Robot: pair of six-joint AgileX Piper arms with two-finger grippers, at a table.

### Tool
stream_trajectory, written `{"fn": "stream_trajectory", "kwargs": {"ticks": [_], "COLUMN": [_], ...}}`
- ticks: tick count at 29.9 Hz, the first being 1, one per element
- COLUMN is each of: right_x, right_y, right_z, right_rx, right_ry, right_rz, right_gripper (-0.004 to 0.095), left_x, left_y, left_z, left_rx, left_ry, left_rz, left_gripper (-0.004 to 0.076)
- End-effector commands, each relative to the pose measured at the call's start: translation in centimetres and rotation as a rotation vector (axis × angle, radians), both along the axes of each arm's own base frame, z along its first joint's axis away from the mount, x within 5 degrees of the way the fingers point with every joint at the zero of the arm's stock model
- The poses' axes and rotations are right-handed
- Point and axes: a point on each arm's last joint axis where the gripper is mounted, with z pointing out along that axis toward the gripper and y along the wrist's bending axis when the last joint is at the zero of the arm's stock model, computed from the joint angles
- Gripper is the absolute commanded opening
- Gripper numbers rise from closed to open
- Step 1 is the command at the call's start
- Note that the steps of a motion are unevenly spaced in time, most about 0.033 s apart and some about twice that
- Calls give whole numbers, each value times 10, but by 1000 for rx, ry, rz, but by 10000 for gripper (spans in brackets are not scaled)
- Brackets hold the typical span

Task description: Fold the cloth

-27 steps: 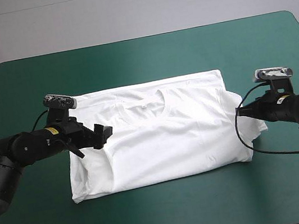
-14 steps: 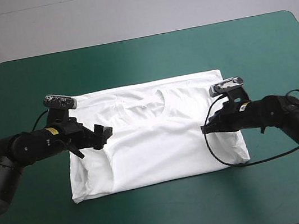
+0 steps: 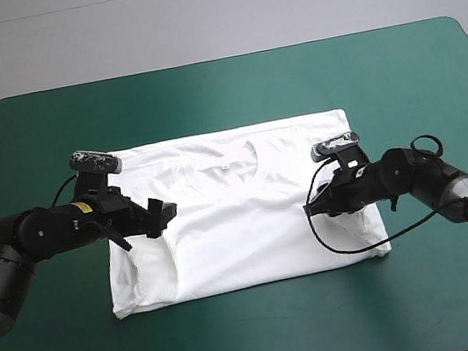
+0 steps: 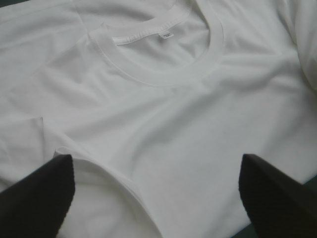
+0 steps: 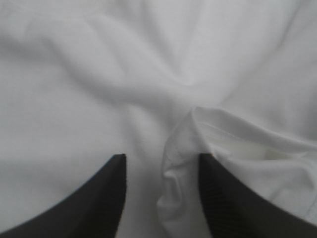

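The white T-shirt (image 3: 242, 227) lies flat on the teal-green cover, collar (image 3: 245, 158) toward the far edge and both sides folded inward. My left gripper (image 3: 162, 215) hovers over the shirt's left part, fingers wide open; in its wrist view the left gripper (image 4: 156, 163) faces the collar (image 4: 163, 74), with a folded sleeve edge near one finger. My right gripper (image 3: 310, 206) sits low over the shirt's right part. In the right wrist view the right gripper (image 5: 161, 158) stands open, a bunched fold (image 5: 223, 134) of the T-shirt (image 5: 74, 74) lying between and ahead of its fingers.
The teal-green table (image 3: 220, 88) shows bare cover on all sides of the shirt, widest to the left and right. Beyond the far edge is grey floor.
My right gripper has moved left from the shirt's right edge onto the shirt, carrying the right side over so it now lies folded inward. The left arm has barely moved.
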Motion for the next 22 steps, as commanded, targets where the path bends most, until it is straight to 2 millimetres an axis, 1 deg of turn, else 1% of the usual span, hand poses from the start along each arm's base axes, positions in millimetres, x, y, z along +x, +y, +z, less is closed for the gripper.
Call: {"fn": "stream_trajectory", "kwargs": {"ticks": [1, 2, 6, 9, 13, 15, 17, 20, 22], "right_x": [-3, -6, -26, -46, -74, -88, -98, -112, -119], "right_y": [2, 1, -6, -16, -34, -41, -45, -49, -52], "right_z": [39, 47, 77, 90, 100, 105, 110, 118, 120], "right_rx": [57, 63, 62, 15, -92, -121, -117, -108, -108], "right_ry": [-98, -103, -130, -122, -70, -54, -56, -72, -67], "right_rz": [12, 19, 32, 26, -1, -14, -16, -17, -16], "right_gripper": [723, 750, 726, 708, 666, 647, 641, 629, 629], "left_x": [-2, -2, -7, -14, -29, -36, -42, -45, -47], "left_y": [-1, -1, 0, 8, 27, 36, 41, 39, 38], "left_z": [20, 20, 25, 31, 27, 21, 14, 0, -15], "left_rx": [-48, -47, -17, 64, 242, 328, 374, 351, 343], "left_ry": [-93, -89, -49, 7, 126, 206, 267, 310, 350], "left_rz": [12, 10, -8, 20, 105, 152, 165, 158, 156], "left_gripper": [648, 648, 648, 648, 648, 648, 648, 648, 648]}}
